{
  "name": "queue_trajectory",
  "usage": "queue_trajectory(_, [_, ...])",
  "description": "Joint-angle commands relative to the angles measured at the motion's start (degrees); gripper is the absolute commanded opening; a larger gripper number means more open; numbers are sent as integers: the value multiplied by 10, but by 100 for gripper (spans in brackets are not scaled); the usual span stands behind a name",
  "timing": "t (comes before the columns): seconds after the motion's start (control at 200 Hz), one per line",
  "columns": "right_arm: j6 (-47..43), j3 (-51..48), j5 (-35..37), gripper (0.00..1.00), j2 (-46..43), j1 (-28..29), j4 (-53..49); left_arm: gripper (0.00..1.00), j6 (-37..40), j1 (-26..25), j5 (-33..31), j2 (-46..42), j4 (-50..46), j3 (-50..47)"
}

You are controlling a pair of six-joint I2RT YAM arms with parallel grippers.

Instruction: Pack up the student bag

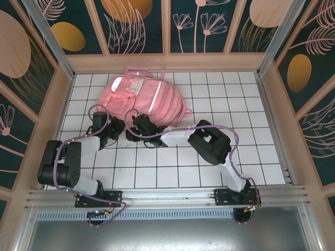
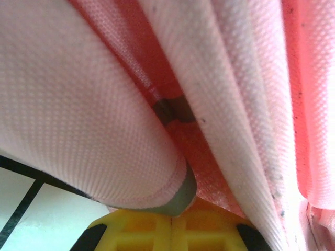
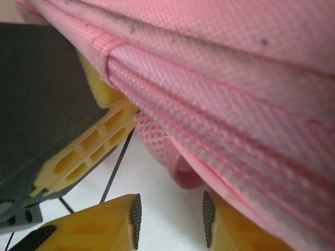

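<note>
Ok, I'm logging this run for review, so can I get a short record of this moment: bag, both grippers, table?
student bag: pink backpack lying on the far part of the white gridded table, left of centre
left gripper: shut, at the bag's near edge under folds of fabric; grip on fabric unclear
right gripper: open, at the bag's near edge, bare table between its fingers

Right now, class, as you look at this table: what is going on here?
Two robot arms are reaching to the near edge of the student bag, a pink backpack lying on the white tiled table. The left gripper is shut right at a grey-trimmed fold of the bag's fabric; whether it actually pinches the fabric is unclear. The right gripper is beside it, jaws apart just below a pink mesh strap, holding nothing.
</note>
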Motion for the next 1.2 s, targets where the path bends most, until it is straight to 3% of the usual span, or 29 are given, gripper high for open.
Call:
queue_trajectory(0.0, [27, 15, 50, 39, 26, -8, -31, 0, 14, 0, 1, 11, 12, 8])
queue_trajectory(0.43, [-6, 34, 136, 37, 30, 16, -102, 0, 21, 0, -4, 18, 3, 14])
queue_trajectory(0.946, [1, 71, 190, 34, 80, 26, -83, 0, 7, -1, 3, 16, 9, 10])
queue_trajectory(1.041, [3, 73, 198, 28, 85, 26, -78, 0, 6, 0, 4, 12, 9, 7])
queue_trajectory(1.196, [7, 86, 215, 2, 92, 28, -101, 0, 8, 0, -1, 4, 3, 6])
